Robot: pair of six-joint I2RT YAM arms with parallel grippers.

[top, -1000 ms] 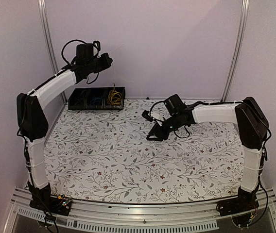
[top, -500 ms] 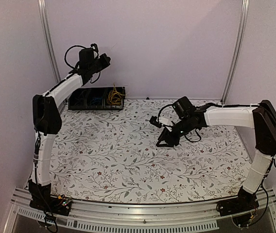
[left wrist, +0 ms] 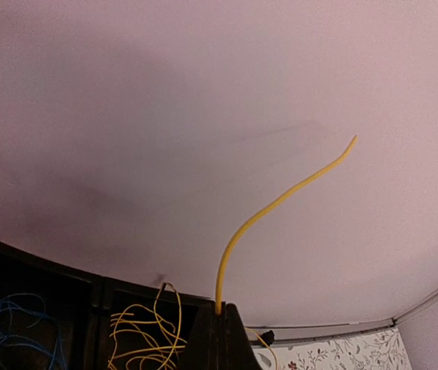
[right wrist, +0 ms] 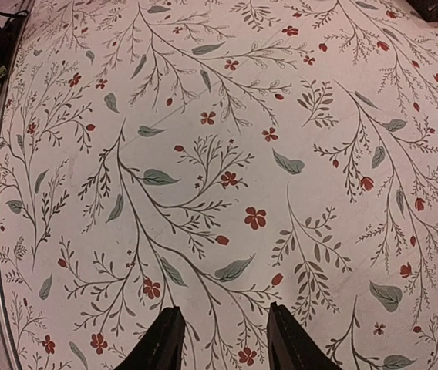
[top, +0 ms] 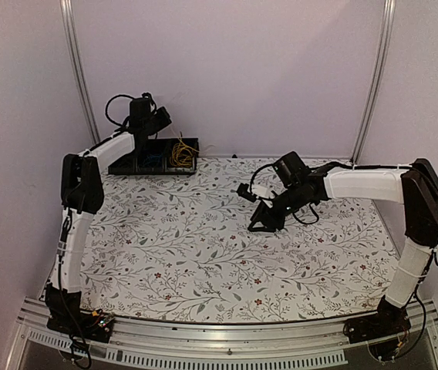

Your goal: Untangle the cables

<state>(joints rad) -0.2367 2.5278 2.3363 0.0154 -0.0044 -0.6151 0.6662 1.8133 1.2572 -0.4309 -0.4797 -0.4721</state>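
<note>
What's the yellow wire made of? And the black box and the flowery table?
The yellow wire: likely smooth plastic coating over metal; it is thin and holds a springy curve. The black box: probably hard matte plastic, with stiff straight walls. The flowery table: a flat printed sheet, vinyl or paper; I cannot tell which.

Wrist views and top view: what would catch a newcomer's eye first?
A yellow wire stands up from the shut left gripper, above the black tray at the back left, which holds yellow coils and blue coils. The right gripper hangs open and empty over the flowered table.
</note>
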